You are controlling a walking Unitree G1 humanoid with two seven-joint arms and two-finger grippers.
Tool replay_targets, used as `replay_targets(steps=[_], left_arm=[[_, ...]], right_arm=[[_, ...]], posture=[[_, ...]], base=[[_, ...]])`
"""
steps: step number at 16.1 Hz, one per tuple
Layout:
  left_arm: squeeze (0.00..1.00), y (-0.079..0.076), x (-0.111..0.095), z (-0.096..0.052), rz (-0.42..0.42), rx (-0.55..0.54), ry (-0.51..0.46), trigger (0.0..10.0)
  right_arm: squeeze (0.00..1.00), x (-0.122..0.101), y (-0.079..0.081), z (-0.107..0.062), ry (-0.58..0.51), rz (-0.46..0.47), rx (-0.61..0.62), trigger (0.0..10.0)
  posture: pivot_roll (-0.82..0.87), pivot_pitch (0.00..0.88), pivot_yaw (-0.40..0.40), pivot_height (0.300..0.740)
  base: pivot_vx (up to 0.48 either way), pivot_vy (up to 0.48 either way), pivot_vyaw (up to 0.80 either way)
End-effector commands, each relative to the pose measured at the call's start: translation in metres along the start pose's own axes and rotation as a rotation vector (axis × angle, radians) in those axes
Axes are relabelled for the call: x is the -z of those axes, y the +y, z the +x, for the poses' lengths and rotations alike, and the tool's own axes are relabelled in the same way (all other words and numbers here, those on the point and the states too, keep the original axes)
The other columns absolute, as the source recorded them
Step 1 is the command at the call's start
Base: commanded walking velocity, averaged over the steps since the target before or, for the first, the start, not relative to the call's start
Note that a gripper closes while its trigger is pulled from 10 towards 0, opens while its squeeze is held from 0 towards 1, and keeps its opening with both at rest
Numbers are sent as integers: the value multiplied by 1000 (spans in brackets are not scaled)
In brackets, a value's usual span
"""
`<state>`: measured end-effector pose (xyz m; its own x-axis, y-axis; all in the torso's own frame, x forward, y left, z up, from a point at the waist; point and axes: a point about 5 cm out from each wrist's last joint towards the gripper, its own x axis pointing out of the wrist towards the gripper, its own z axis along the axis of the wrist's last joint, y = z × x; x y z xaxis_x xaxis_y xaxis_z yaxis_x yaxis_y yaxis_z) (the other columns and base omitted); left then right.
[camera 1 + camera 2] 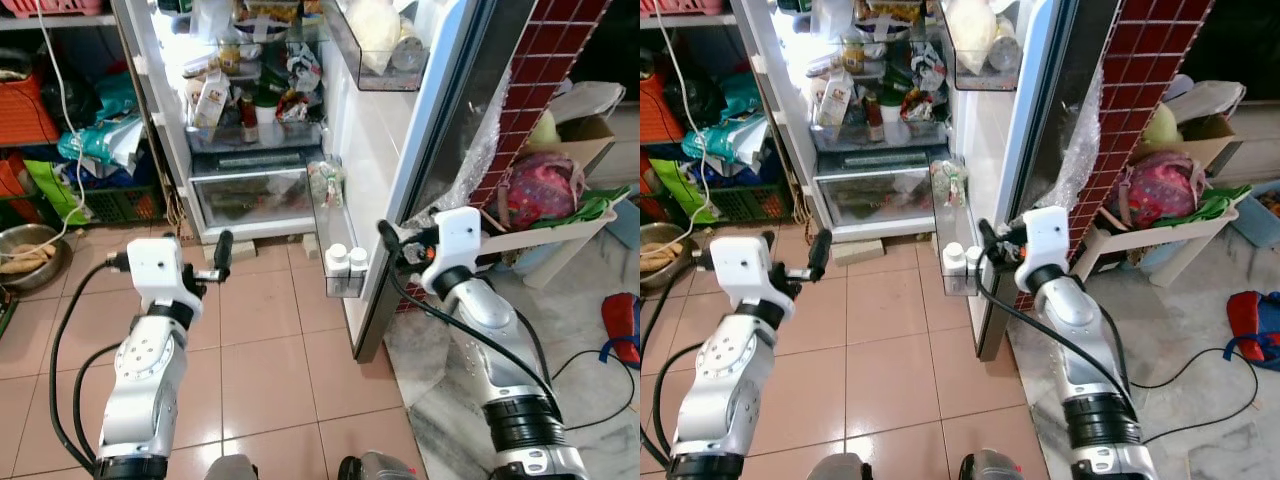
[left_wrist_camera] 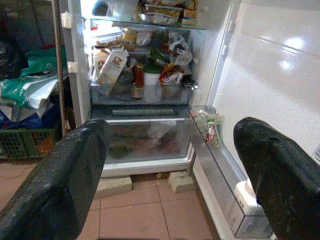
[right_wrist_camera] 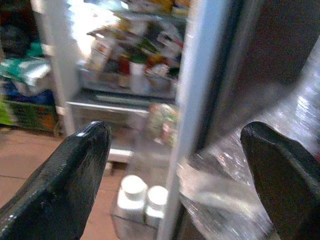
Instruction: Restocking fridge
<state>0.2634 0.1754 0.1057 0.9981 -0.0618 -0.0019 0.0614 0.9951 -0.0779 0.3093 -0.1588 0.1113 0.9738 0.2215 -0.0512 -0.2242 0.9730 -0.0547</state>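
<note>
The white fridge (image 1: 260, 190) stands open ahead of both grippers, shelves crowded with cartons and jars. Its clear lower door bin (image 1: 335, 235), just beside the right gripper (image 3: 177, 170), holds two white-capped bottles (image 1: 346, 262). The left gripper (image 2: 170, 165) and the right gripper are both spread wide, empty.

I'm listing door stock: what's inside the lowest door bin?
The lowest door bin holds two white-capped bottles at its near end and a colourful packet farther back. Anything beneath the packet is hidden.
</note>
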Motion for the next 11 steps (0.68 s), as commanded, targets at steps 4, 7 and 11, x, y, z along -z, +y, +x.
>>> replay_targets(steps=[4,7,11], left_arm=[[0,2,-2,-8,34,-25,9,10000],[0,6,-2,-20,49,-48,20,10000],[0,11,-3,-29,58,-75,32,10000]], right_arm=[[0,10,-23,21,114,56,176,10000],[0,1,-32,42,121,112,278,10000],[0,-24,-34,64,61,141,312,10000]], posture=[[131,57,-36,740],[169,87,-44,740],[196,102,-62,740]], base=[[0,0,0],[0,0,0],[0,0,0]])
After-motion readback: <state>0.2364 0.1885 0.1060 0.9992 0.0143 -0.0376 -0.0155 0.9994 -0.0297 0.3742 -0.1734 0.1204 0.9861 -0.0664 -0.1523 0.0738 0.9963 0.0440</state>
